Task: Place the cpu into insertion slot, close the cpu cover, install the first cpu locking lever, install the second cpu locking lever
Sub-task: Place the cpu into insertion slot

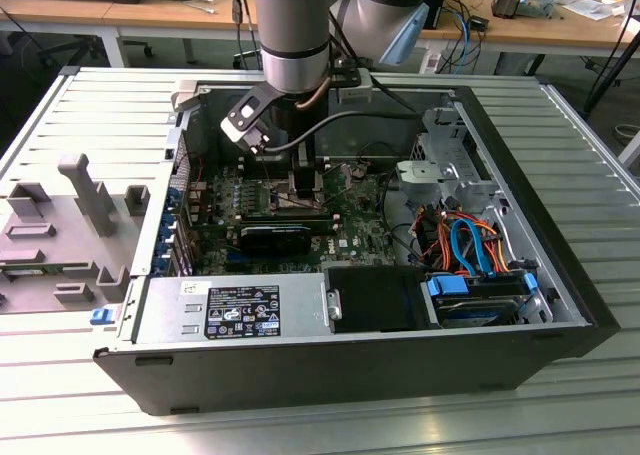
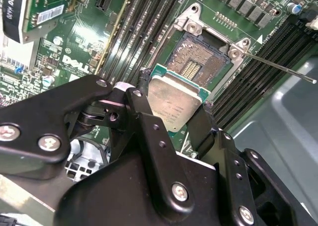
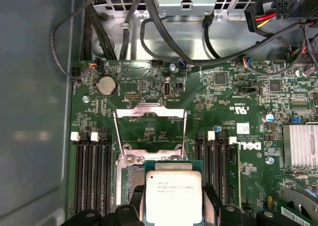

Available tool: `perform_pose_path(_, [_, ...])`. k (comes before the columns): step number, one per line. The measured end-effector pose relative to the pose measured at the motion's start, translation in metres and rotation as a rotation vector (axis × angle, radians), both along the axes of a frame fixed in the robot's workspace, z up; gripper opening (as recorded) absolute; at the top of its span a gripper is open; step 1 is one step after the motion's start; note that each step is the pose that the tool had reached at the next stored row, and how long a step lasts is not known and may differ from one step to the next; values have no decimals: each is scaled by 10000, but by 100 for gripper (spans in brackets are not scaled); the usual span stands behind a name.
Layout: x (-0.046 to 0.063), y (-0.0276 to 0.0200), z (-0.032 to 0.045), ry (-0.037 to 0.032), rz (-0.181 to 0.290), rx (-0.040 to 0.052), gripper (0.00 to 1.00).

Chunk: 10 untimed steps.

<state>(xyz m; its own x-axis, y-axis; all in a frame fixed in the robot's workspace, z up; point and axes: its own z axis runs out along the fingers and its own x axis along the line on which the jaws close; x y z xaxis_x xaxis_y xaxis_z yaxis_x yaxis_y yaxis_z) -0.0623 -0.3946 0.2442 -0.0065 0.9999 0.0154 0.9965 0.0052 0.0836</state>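
In the exterior view, the arm (image 1: 295, 35) reaches down into the open computer case (image 1: 330, 370) on the bench (image 1: 590, 275), above the green motherboard (image 1: 355, 225).

In the second wrist view, the gripper (image 2: 174, 112) is clamped on the cpu (image 2: 174, 102) by two opposite edges. It holds the cpu over one edge of the insertion slot (image 2: 198, 62), not seated.

In the first wrist view, the cpu cover (image 3: 149, 112) stands swung open at the slot's far edge, between the black memory slots (image 3: 92, 171).
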Motion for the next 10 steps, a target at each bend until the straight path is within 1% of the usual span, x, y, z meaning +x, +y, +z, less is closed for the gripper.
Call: perform_pose_path(10, [-7,6,-21,0,1,0,55])
